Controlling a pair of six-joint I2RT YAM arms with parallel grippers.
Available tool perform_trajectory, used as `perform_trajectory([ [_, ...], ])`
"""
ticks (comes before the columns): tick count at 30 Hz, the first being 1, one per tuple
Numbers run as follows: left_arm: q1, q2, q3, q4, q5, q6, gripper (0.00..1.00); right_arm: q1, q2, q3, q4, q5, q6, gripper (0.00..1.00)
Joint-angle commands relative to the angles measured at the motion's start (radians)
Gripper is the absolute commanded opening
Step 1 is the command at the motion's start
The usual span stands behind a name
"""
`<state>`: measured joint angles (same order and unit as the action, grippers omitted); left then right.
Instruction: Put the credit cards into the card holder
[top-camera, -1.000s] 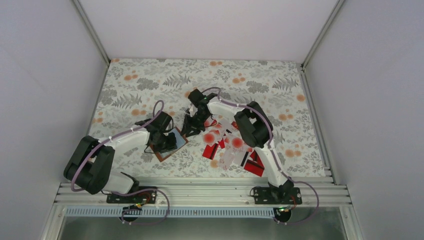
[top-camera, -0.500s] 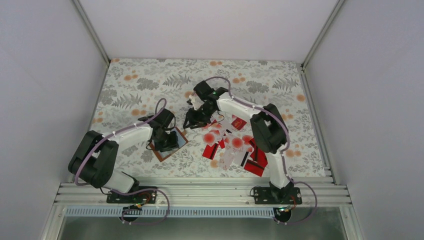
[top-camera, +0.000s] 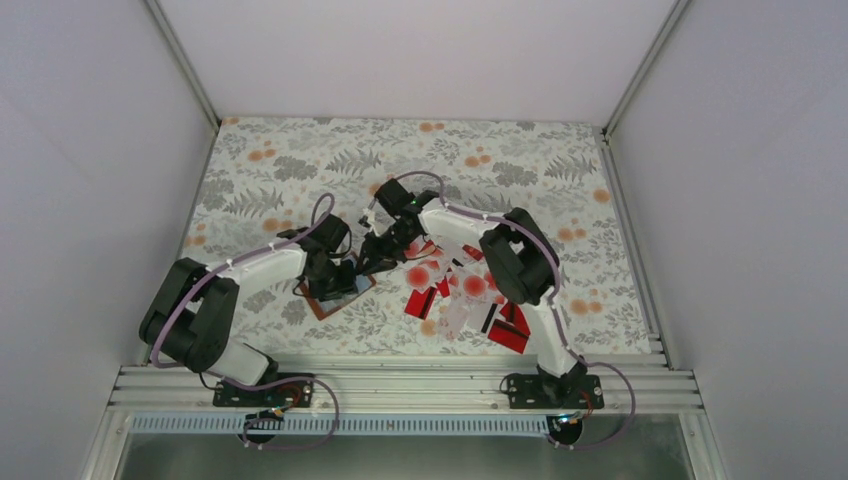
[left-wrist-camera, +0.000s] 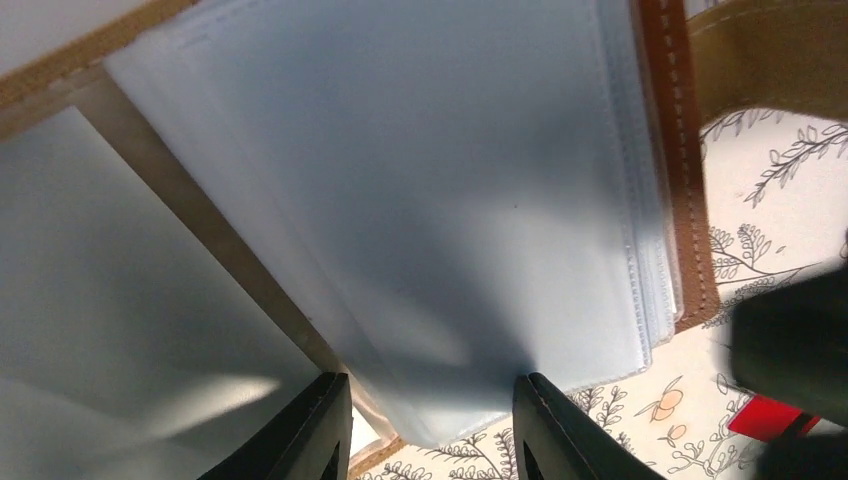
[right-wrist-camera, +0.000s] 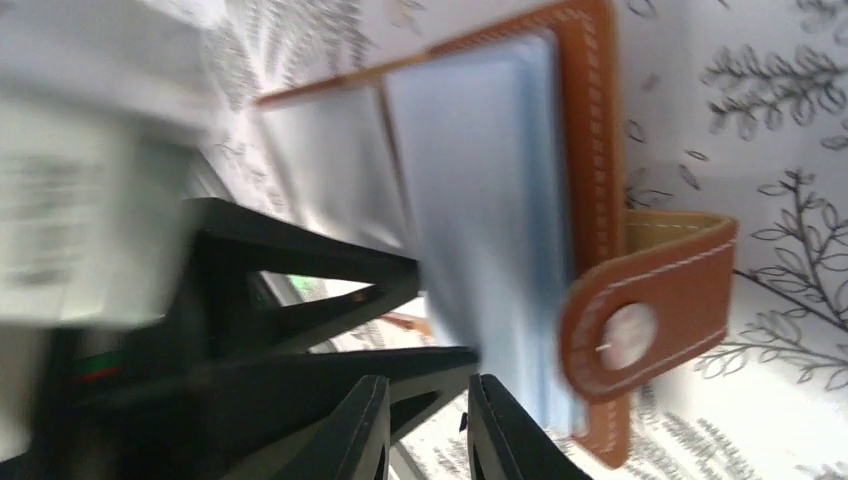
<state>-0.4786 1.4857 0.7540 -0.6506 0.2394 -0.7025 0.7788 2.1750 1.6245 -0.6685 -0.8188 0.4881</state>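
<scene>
- Nearest, to the right on the tabletop (top-camera: 300, 160): a loose heap of cards (top-camera: 462, 295), red ones and white ones with red blotches, overlapping.
- Just left of the heap: the holder (right-wrist-camera: 590, 150), lying open and flat on the tabletop, brown cover down, pale blue-grey sleeves up.
- On the holder's right edge: a brown strap (right-wrist-camera: 650, 320) with a round snap, sticking out over the leaf print.
- Over the holder: the left end effector (left-wrist-camera: 432, 385), pointing down, fingers (left-wrist-camera: 325, 430) part open, the lower edge of the sleeve stack between them.
- Cannot tell whether those fingers touch the sleeves; pinching nothing, by the look of the gap.
- Just beyond, at the holder's far right side: the right end effector (right-wrist-camera: 428, 385), close beside the left one.
- In the blurred right wrist view: only a narrow gap between its fingers (right-wrist-camera: 365, 430), nothing made out inside.
- Cannot tell whether pressed on anything or merely nearly together.
- In the left wrist view: one red card, showing past the holder's corner at lower right.
- Farthest: bare leaf-and-blossom print, running to the back wall.
</scene>
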Motion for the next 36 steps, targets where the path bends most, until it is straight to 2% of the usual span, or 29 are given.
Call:
perform_trajectory([
  [1,0.005,0.007,0.034,-0.019,-0.004,0.024,0.42,0.013,0.067,0.028,-0.005,-0.012,0.002,0.2],
  [8,0.015,-0.011,0.099,-0.062,-0.002,0.045,0.43,0.011,0.152,0.062,-0.062,0.05,-0.052,0.18],
  [13,0.063,-0.031,0.118,-0.103,-0.025,0.069,0.43,0.006,0.174,0.066,-0.086,0.09,-0.072,0.17],
  [24,0.163,-0.137,-0.001,-0.142,-0.077,0.119,0.43,0.004,0.184,0.089,-0.11,0.116,-0.08,0.17],
  [25,0.169,-0.149,-0.002,-0.145,-0.079,0.122,0.44,0.003,0.183,0.089,-0.111,0.116,-0.079,0.17],
  [29,0.187,-0.186,0.011,-0.183,-0.126,0.13,0.66,0.003,0.186,0.088,-0.114,0.118,-0.078,0.17],
  [32,0.199,-0.202,0.004,-0.19,-0.14,0.112,0.78,0.003,0.188,0.089,-0.115,0.117,-0.075,0.17],
  [36,0.218,-0.21,-0.024,-0.175,-0.121,0.092,0.83,0.003,0.193,0.101,-0.12,0.119,-0.075,0.17],
])
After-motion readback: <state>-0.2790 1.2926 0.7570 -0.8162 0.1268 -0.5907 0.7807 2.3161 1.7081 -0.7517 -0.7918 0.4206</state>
